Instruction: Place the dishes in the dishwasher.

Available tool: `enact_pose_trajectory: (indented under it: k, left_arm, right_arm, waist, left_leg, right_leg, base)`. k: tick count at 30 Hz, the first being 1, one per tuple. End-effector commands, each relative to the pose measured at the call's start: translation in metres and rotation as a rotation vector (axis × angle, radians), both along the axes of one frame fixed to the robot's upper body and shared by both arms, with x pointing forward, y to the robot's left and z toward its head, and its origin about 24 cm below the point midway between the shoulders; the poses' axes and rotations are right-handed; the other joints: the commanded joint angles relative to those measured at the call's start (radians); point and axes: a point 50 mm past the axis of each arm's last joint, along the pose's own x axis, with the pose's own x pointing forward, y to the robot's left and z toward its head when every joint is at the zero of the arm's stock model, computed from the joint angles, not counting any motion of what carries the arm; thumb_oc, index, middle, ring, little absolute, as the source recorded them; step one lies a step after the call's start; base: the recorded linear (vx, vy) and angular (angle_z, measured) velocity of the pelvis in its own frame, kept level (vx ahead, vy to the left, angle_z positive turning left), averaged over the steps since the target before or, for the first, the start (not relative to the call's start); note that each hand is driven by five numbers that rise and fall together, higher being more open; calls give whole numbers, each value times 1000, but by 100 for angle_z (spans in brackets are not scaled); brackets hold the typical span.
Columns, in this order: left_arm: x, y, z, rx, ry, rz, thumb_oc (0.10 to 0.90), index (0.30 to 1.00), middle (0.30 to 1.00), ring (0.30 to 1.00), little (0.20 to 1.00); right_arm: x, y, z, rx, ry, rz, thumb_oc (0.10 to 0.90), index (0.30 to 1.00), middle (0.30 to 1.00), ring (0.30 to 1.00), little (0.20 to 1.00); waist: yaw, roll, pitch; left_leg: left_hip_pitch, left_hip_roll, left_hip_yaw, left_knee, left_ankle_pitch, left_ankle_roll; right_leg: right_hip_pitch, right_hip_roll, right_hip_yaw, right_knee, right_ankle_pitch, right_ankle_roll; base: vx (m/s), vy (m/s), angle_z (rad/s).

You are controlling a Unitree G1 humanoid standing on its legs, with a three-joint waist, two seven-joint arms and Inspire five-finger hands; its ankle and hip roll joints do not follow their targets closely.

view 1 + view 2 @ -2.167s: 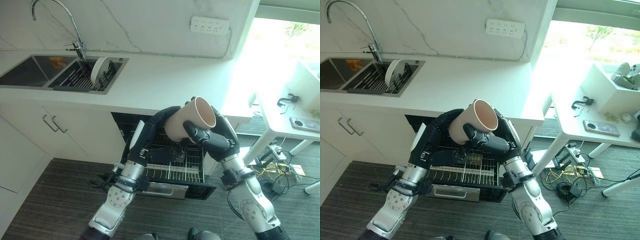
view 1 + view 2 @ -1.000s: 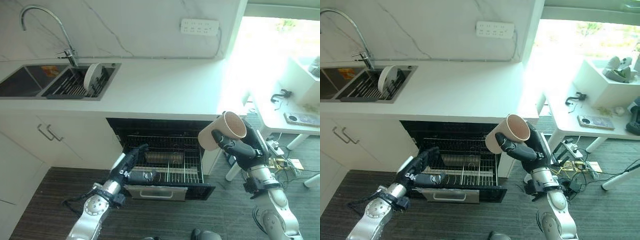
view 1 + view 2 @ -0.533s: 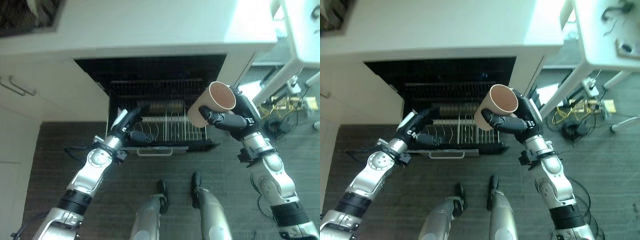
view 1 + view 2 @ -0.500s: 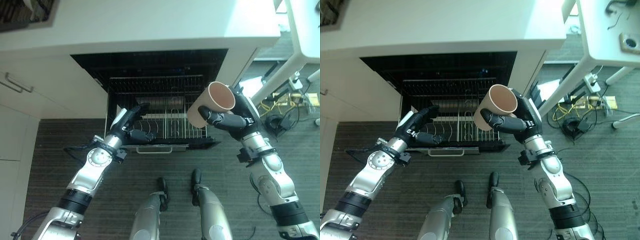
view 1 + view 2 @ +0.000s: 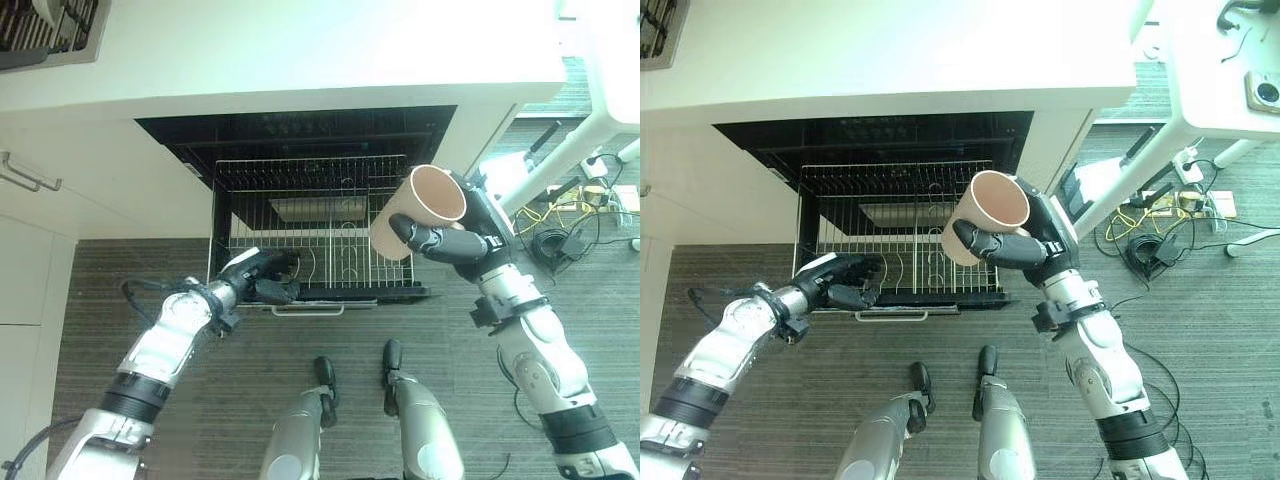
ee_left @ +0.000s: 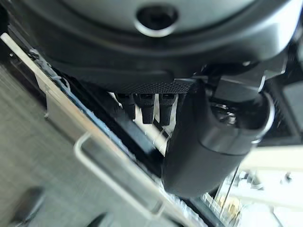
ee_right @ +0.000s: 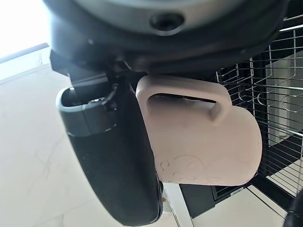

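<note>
A pale pink mug (image 5: 418, 210) hangs tilted over the right side of the pulled-out wire dishwasher rack (image 5: 300, 185). My right hand (image 5: 455, 240) is shut on it, thumb across the side; the wrist view shows the mug (image 7: 203, 137) with its handle against the palm. My left hand (image 5: 262, 280) rests at the rack's front left edge, with its fingers (image 6: 144, 104) open over the front rail just above the drawer handle (image 5: 305, 310). A pale flat item (image 5: 315, 208) lies in the back of the rack.
The white counter (image 5: 300, 50) overhangs the open dishwasher, with a sink drainer (image 5: 50, 25) at its far left. White cabinet fronts with a bar handle (image 5: 30, 172) stand to the left. A white table leg (image 5: 590, 130) and loose cables (image 5: 565, 225) are on the right.
The camera has tilted well down. My left hand slid down to the rack's front rail and its fingers opened over it. The mug stays in my right hand, clearly lower.
</note>
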Motion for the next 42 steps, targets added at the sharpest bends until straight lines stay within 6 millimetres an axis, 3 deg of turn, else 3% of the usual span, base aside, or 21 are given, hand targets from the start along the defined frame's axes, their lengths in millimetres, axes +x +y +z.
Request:
enact_pose_trajectory:
  k: [1,6,12,15,19,22,25,26,28,30,31,35,38,42]
  left_arm:
    - [-49,2,-72,-33,540,-113,800,900,900,900,900]
    - [-91,14,-109,5,963,-226,800,900,900,900,900]
    - [-128,12,-127,-63,1375,-385,800,900,900,900,900]
    - [-144,6,-135,-75,1483,-456,800,900,900,900,900]
    - [-153,0,-141,-106,1493,-471,800,900,900,900,900]
    - [-151,-2,-145,-157,1373,-428,800,900,900,900,900]
    - [-120,-10,-136,-310,1008,-279,800,900,900,900,900]
    - [-99,-14,-123,-385,798,-176,800,900,900,900,900]
    - [-78,-16,-104,-468,552,-61,800,900,900,900,900]
    - [-57,-1,-69,-554,197,99,800,900,900,900,900]
    - [-52,5,-58,-594,104,145,800,900,900,900,900]
    - [-44,20,-36,-711,-82,175,800,900,900,900,900]
    - [-42,17,-20,-705,-152,87,800,900,900,900,900]
    - [-38,31,10,-700,-330,118,800,900,900,900,900]
  right_arm:
    - [-21,7,39,6,-244,75,400,300,300,300,300]
    - [-20,5,38,-16,-212,97,400,300,300,300,300]
    - [-17,6,32,-21,-187,124,400,300,300,300,300]
    - [-16,5,29,-27,-180,136,400,300,300,300,300]
    - [-16,6,27,-34,-170,141,400,300,300,300,300]
    - [-16,4,25,-41,-160,139,400,300,300,300,300]
    - [-18,0,23,-40,-153,125,400,300,300,300,300]
    - [-20,-2,22,-39,-151,110,400,300,300,300,300]
    - [-23,-6,19,-35,-151,88,400,300,300,300,300]
    - [-28,-13,15,-25,-151,49,400,300,300,300,300]
    - [-29,-15,14,-22,-151,35,400,300,300,300,300]
    - [-24,-14,13,-8,-147,-1,400,300,300,300,300]
    - [-21,-11,15,-5,-144,-3,400,300,300,300,300]
    - [-19,-11,16,-21,-145,0,400,300,300,300,300]
  waist:
    - [-20,5,-129]
    - [-39,11,-135]
    - [-63,8,-137]
    - [-71,9,-135]
    - [-73,12,-132]
    - [-71,15,-135]
    - [-62,16,-139]
    - [-52,17,-143]
    - [-40,16,-145]
    - [-18,12,-149]
    - [-8,10,-150]
    - [22,1,-160]
    - [34,0,-156]
    - [43,0,-156]
  left_leg:
    - [28,67,-24,40,-113,-64]
    - [47,71,-8,40,-120,-63]
    - [65,77,9,40,-132,-63]
    - [72,79,15,40,-139,-64]
    - [73,78,16,40,-139,-64]
    - [74,77,16,40,-137,-64]
    - [74,77,14,40,-132,-65]
    - [73,75,8,40,-129,-65]
    - [73,74,2,40,-126,-65]
    - [71,67,-13,40,-120,-64]
    - [69,64,-19,40,-118,-65]
    - [57,59,-37,40,-108,-67]
    - [53,59,-44,40,-107,-68]
    - [54,56,-47,40,-109,-67]
  right_leg:
    - [38,-5,63,68,-191,106]
    - [51,3,77,68,-199,105]
    - [62,9,90,68,-210,105]
    - [68,9,93,68,-216,106]
    - [71,9,94,68,-218,103]
    - [74,8,91,68,-219,102]
    - [78,3,84,68,-217,101]
    - [80,0,79,68,-217,100]
    - [85,-4,71,68,-217,101]
    - [91,-13,57,68,-216,104]
    - [93,-16,51,68,-217,104]
    - [92,-27,28,68,-210,102]
    - [89,-29,22,68,-206,101]
    - [91,-32,19,68,-207,101]
  base:
    - [85,43,-10]
    - [59,35,-15]
    - [43,16,-15]
    - [22,17,-9]
    - [16,23,-12]
    - [8,10,0]
    - [8,-1,1]
    - [28,-9,5]
    - [24,-13,8]
    - [17,-28,23]
    - [13,-38,34]
    - [-3,-32,33]
    - [-28,-5,20]
    - [-15,12,3]
